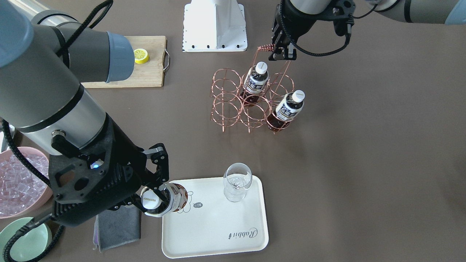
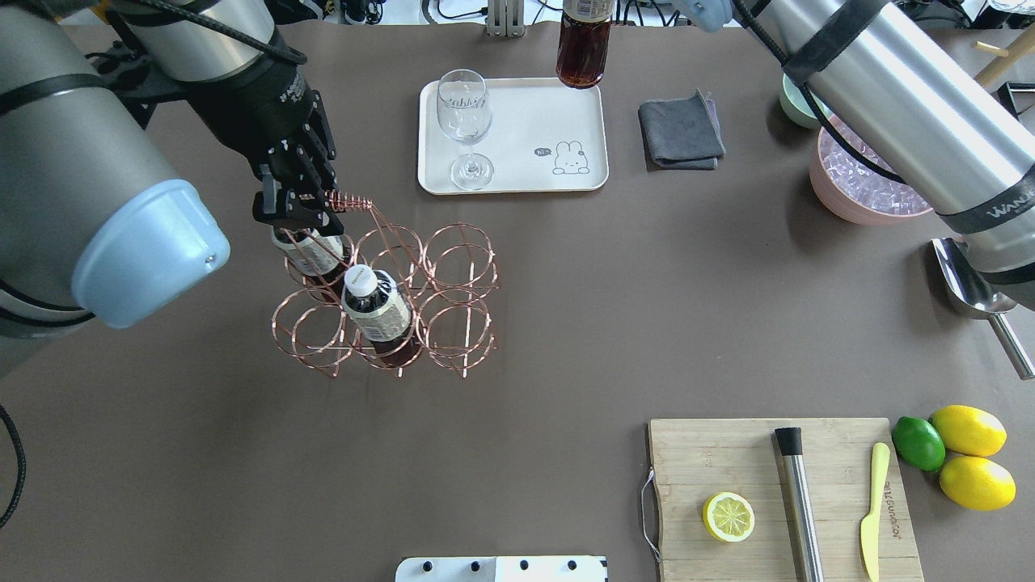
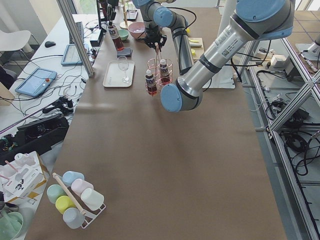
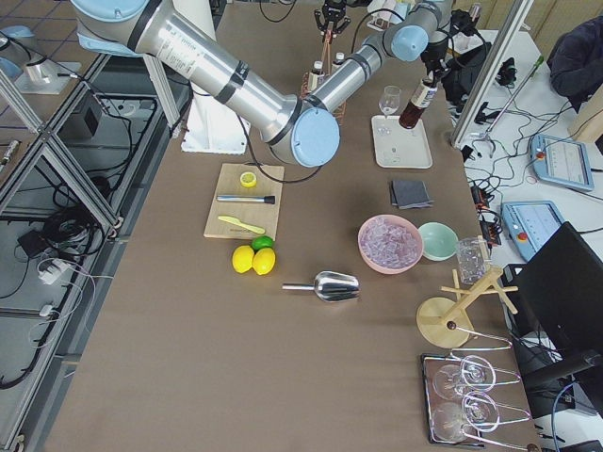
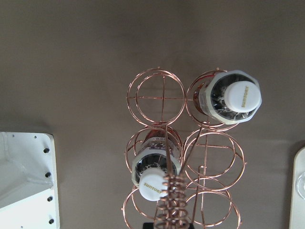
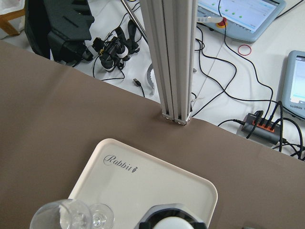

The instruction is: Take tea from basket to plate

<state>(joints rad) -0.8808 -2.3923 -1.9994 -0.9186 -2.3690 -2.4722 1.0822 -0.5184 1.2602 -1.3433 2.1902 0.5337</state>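
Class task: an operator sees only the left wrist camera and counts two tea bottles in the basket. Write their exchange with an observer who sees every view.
Operator: Where is the third bottle?
Observer: The right gripper holds it by the neck, at the end of the tray with the rabbit drawing.
Operator: And what is my left gripper doing?
Observer: Its fingers pinch the coiled top of the basket handle.

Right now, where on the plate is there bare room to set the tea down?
The plate is bare across its middle, from the rabbit to the Rabbit script. The glass crowds one corner. The right gripper holds the tea over the rabbit corner.
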